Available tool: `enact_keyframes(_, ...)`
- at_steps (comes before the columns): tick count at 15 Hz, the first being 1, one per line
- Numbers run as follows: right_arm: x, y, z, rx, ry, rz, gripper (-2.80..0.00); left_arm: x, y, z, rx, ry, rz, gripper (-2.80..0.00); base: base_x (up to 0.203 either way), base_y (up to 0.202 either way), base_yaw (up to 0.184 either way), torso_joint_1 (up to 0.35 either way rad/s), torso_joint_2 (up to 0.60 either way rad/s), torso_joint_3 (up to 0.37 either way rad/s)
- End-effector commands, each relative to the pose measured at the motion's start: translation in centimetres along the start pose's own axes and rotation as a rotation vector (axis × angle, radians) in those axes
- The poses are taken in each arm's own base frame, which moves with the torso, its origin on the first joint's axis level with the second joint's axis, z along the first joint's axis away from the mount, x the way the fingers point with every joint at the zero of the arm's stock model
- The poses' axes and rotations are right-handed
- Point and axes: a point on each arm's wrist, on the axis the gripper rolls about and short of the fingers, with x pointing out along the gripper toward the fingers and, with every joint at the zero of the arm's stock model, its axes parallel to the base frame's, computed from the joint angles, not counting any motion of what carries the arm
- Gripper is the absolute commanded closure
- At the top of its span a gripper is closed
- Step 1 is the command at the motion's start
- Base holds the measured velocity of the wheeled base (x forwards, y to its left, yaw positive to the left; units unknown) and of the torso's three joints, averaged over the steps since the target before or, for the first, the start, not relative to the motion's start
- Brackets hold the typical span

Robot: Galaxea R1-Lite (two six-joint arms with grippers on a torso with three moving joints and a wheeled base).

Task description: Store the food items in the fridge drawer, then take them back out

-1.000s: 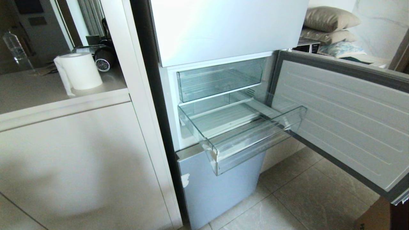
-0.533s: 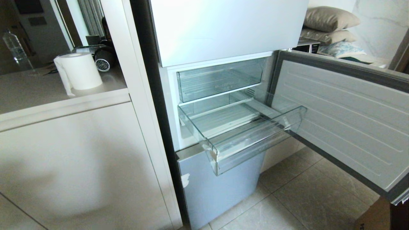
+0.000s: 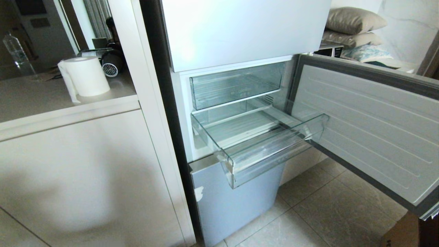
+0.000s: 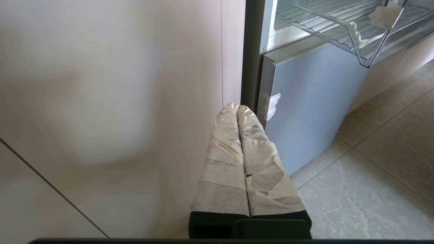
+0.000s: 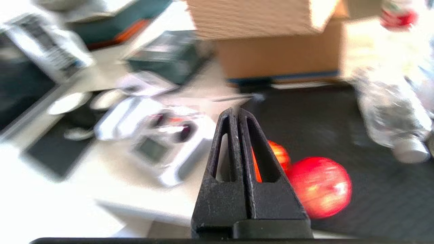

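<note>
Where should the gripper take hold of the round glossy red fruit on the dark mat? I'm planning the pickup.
Probably across the widest middle of the round glossy red fruit, coming from above. It is a smooth ball lying on the dark mat, and a second reddish fruit crowds one side. The right gripper is shut and must open first.

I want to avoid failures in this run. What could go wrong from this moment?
1. The right gripper is shut with nothing between its jaws, above the red fruit. Lowered like this, it may push the round fruit so that it rolls on the dark mat.
2. The drawer stands pulled out beside the open door; an arm carrying fruit could knock its front lip.
</note>
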Motion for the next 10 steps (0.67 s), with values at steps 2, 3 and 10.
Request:
enact_keyframes(2, -7.2, 7.0, 3.1, -0.067, -0.076, 0.146, 0.0, 0.0, 0.0, 0.0, -0.001, 0.002, 0.0, 0.0, 0.0, 0.0, 0.0, 0.0, 0.0, 0.0)
enact_keyframes(3, -8.4, 8.5, 2.7, -0.055, -0.046, 0.194, 0.0, 0.0, 0.0, 0.0, 0.0, 0.002, 0.0, 0.0, 0.0, 0.0, 0.0, 0.0, 0.0, 0.0)
enact_keyframes(10, -8.6, 14.6, -2.8, 0.11, 0.304, 0.528, 0.0, 0.0, 0.0, 0.0, 0.0, 0.002, 0.0, 0.0, 0.0, 0.0, 0.0, 0.0, 0.0, 0.0)
